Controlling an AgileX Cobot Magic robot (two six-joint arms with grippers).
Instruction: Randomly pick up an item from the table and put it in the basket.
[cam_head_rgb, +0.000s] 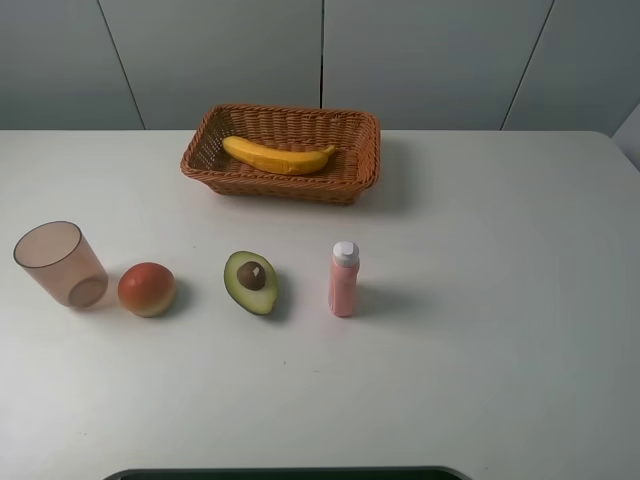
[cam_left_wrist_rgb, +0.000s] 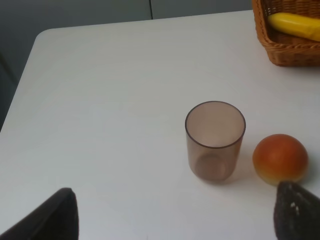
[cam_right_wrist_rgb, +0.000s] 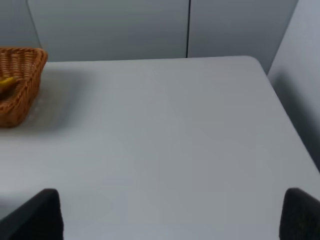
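Observation:
The yellow banana (cam_head_rgb: 279, 156) lies inside the orange-brown wicker basket (cam_head_rgb: 360, 160) at the back middle of the white table (cam_head_rgb: 500, 300). The banana (cam_left_wrist_rgb: 295, 25) and a basket corner (cam_left_wrist_rgb: 285, 52) also show in the left wrist view; the right wrist view shows a basket corner (cam_right_wrist_rgb: 22, 92) with a sliver of banana (cam_right_wrist_rgb: 7, 82). Neither gripper shows in the exterior high view. My left gripper (cam_left_wrist_rgb: 175, 215) is open and empty, its fingertips (cam_left_wrist_rgb: 55, 215) low in view near the cup. My right gripper (cam_right_wrist_rgb: 170, 215) is open and empty over bare table.
A translucent pinkish cup (cam_head_rgb: 60, 264) stands at the left, a red-orange round fruit (cam_head_rgb: 147, 289) beside it. A halved avocado (cam_head_rgb: 251, 282) and a pink bottle with white cap (cam_head_rgb: 343, 279) stand mid-table. The cup (cam_left_wrist_rgb: 215, 141) and fruit (cam_left_wrist_rgb: 280, 158) show in the left wrist view.

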